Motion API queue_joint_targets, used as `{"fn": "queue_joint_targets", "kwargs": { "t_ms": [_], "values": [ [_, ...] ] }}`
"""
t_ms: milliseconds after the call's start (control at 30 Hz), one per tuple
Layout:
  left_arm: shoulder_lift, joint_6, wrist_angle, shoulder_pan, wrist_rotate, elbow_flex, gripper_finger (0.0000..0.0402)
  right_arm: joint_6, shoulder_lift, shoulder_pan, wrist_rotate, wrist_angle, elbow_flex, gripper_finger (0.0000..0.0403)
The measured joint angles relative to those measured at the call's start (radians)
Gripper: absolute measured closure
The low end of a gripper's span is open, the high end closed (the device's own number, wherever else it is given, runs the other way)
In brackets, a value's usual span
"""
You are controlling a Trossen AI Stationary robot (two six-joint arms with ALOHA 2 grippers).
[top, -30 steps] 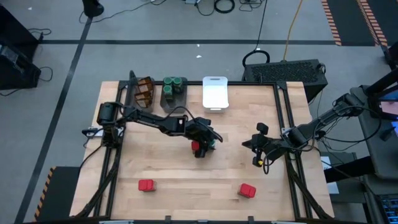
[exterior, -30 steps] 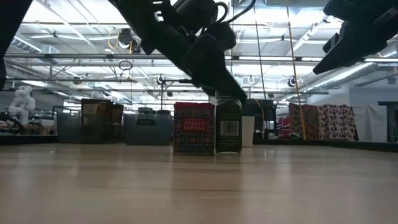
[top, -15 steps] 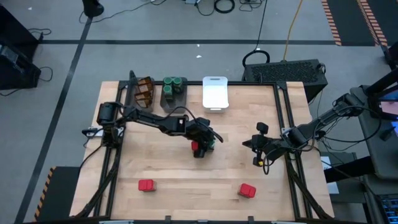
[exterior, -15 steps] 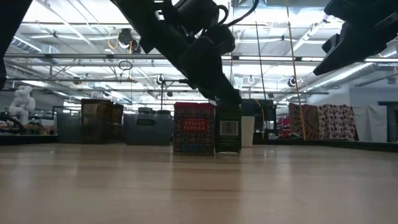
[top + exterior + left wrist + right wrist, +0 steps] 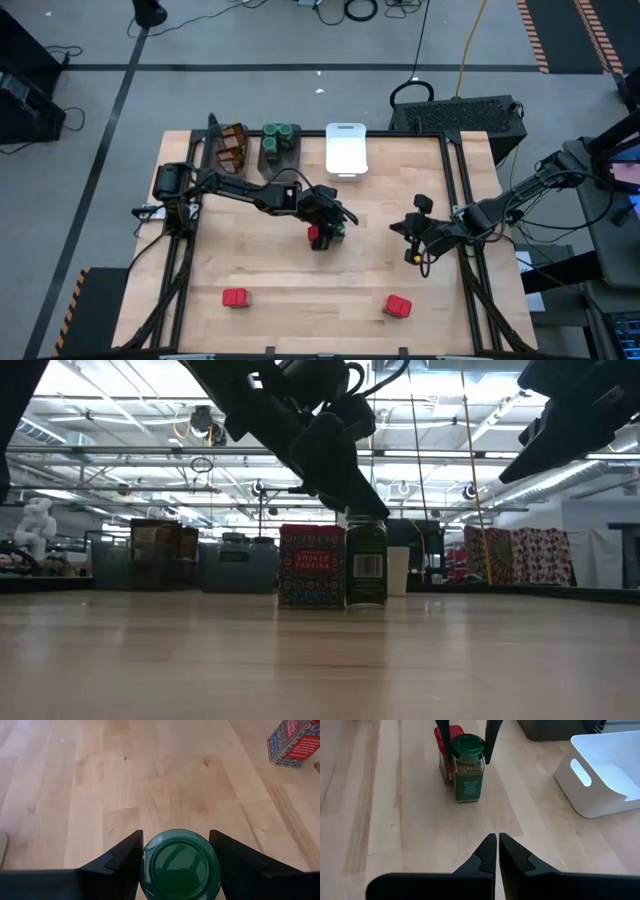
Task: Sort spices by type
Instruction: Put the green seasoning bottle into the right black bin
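Note:
A green-lidded spice jar [image 5: 339,229] stands upright at the table's middle, right beside a red tin [image 5: 315,237]. In the low view the jar [image 5: 366,565] and the tin [image 5: 312,565] stand side by side on their bases. My left gripper [image 5: 336,226] reaches in from the left and is closed about the jar's lid [image 5: 180,865]. My right gripper [image 5: 496,836] hangs shut and holds nothing. It is toward the table's right [image 5: 413,258], pointing at the jar [image 5: 468,775]. My left gripper has the jar's green lid between its two fingers, one finger [image 5: 125,862] on each of two opposite sides of the rim [image 5: 146,865]. The fingers slant down at it from the table's left. The jar stays upright, its base on the table.
Two more red tins lie near the front edge [image 5: 235,297] [image 5: 398,305]. At the far edge stand a dark bin with brown packets [image 5: 232,148], a dark bin with green-lidded jars [image 5: 281,145] and a white bin [image 5: 346,150]. Bare wood lies between.
My left gripper's fingertips have shifted a little about the jar's lid, first covering it in the low view, then showing it again. The jar has stayed standing beside the red tin.

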Motion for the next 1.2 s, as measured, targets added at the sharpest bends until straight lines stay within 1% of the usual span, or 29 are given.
{"fn": "queue_joint_targets", "kwargs": {
  "t_ms": [167,367,433,500,633,800,900,1100,1200],
  "values": [
    [-0.012,0.0,-0.005,0.001,-0.007,0.002,0.0192,0.007,0.0,-0.018,0.0,-0.017,0.0,0.0403],
    [-0.059,0.0,-0.006,0.011,-0.014,0.059,0.0192,0.007,0.0,-0.045,-0.009,-0.012,0.0,0.0403],
    [-0.08,0.0,-0.011,0.019,-0.031,0.071,0.0192,0.003,0.0,-0.054,-0.015,-0.012,0.0,0.0403],
    [-0.097,0.0,-0.014,0.029,-0.058,0.084,0.0192,-0.006,0.0,-0.066,-0.032,-0.012,0.0,0.0403],
    [-0.155,-0.001,-0.065,0.059,-0.116,0.109,0.0192,0.005,0.0,-0.085,-0.035,-0.011,0.0,0.0403],
    [-0.221,-0.027,-0.187,0.118,-0.21,0.122,0.0192,0.006,0.0,-0.095,-0.036,-0.003,0.0,0.0403],
    [-0.259,-0.089,-0.237,0.161,-0.262,0.126,0.0192,0.007,0.0,-0.101,-0.036,0.002,0.0,0.0403],
    [-0.294,-0.246,-0.365,0.254,-0.414,0.125,0.0192,0.004,0.0,-0.116,-0.035,0.023,0.0,0.0403],
    [-0.299,-0.325,-0.379,0.297,-0.468,0.126,0.0192,0.0,0.0,-0.123,-0.036,0.032,0.0,0.0403]
  ]
}}
